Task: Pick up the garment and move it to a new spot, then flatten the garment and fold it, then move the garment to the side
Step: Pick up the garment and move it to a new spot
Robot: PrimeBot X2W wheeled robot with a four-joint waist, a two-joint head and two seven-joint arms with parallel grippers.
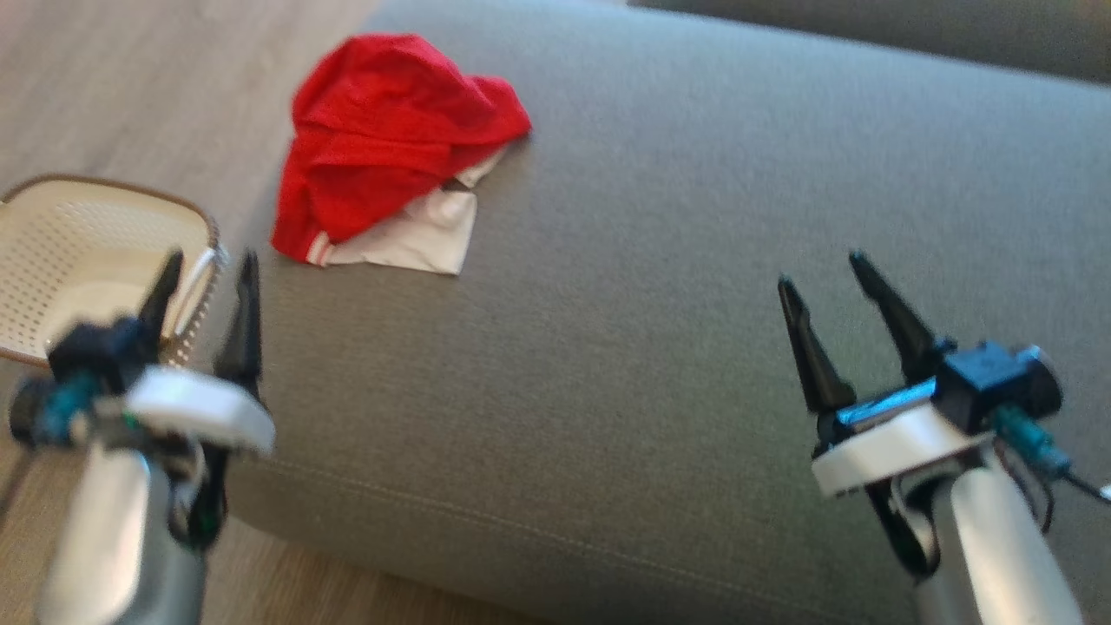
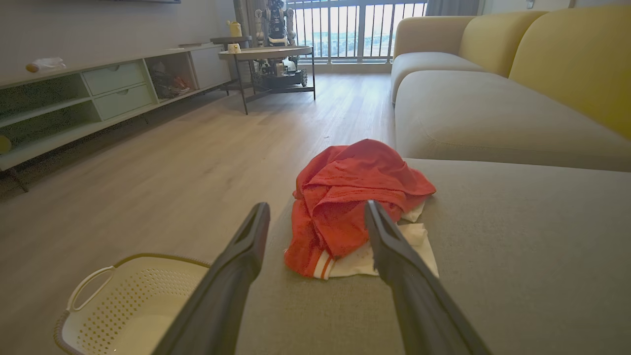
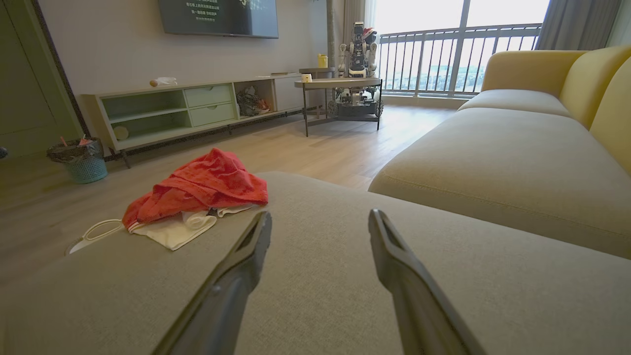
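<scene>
A crumpled red and white garment lies on the grey sofa cushion near its far left edge. From the left wrist it shows as a red heap straight ahead, and from the right wrist the garment lies off to the left. My left gripper hovers open at the cushion's left edge, short of the garment, with nothing between its fingers. Over the cushion's right part my right gripper stands open and empty, well away from the garment.
A white perforated basket stands on the wooden floor left of the cushion, beside my left gripper; its rim shows low in the left wrist view. A yellow sofa, a side table and a low cabinet lie farther off.
</scene>
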